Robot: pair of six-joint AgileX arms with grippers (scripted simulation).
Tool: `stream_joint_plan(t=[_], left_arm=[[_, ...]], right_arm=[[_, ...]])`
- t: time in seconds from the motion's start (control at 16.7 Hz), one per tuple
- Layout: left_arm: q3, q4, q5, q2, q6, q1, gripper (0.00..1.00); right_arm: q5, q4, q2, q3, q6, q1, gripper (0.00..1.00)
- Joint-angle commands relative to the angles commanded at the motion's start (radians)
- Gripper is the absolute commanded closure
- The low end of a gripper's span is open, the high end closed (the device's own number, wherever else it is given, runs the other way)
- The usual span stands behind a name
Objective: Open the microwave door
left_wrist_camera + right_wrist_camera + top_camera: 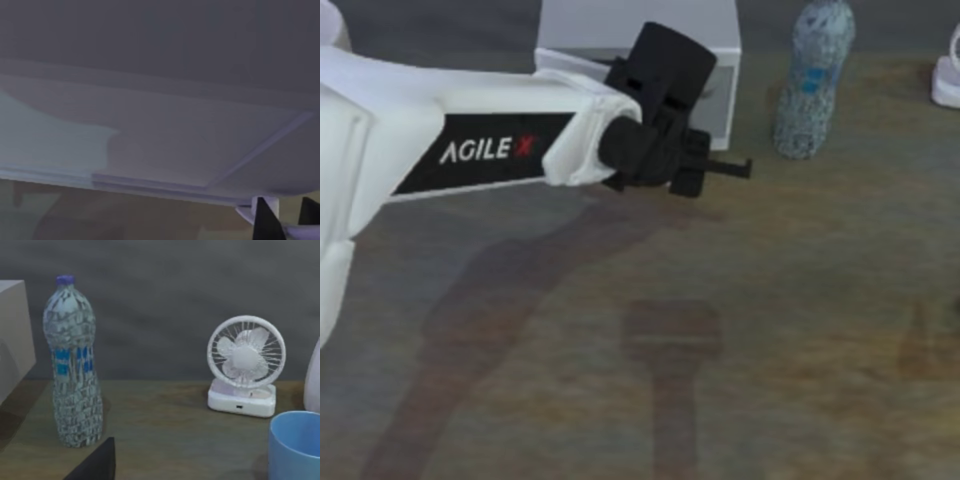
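At the top centre of the overhead frame the microwave [720, 45] sits behind the left gripper [725, 168], whose grip I cannot tell; the microwave door [165, 145] looks hardly opened, most of the swing remaining.
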Motion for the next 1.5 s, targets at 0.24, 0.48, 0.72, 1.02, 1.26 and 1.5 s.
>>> stream_joint_plan(t=[0.24, 0.48, 0.72, 1.02, 1.26, 1.5], left_arm=[[0.000, 0.000, 0.000, 0.000, 0.000, 0.000, 1.00], [-0.005, 0.001, 0.009, 0.004, -0.002, -0.008, 1.00], [-0.045, 0.023, 0.036, -0.026, 0.039, 0.007, 1.00], [-0.079, 0.042, 0.060, -0.049, 0.074, 0.018, 1.00], [-0.079, 0.042, 0.060, -0.049, 0.074, 0.018, 1.00], [-0.079, 0.042, 0.060, -0.049, 0.074, 0.018, 1.00]], right_arm=[[0.000, 0.000, 0.000, 0.000, 0.000, 0.000, 0.00], [0.000, 0.000, 0.000, 0.000, 0.000, 0.000, 0.00], [0.000, 0.000, 0.000, 0.000, 0.000, 0.000, 0.00], [0.000, 0.000, 0.000, 0.000, 0.000, 0.000, 0.00], [0.000, 0.000, 0.000, 0.000, 0.000, 0.000, 0.00], [0.000, 0.000, 0.000, 0.000, 0.000, 0.000, 0.00]])
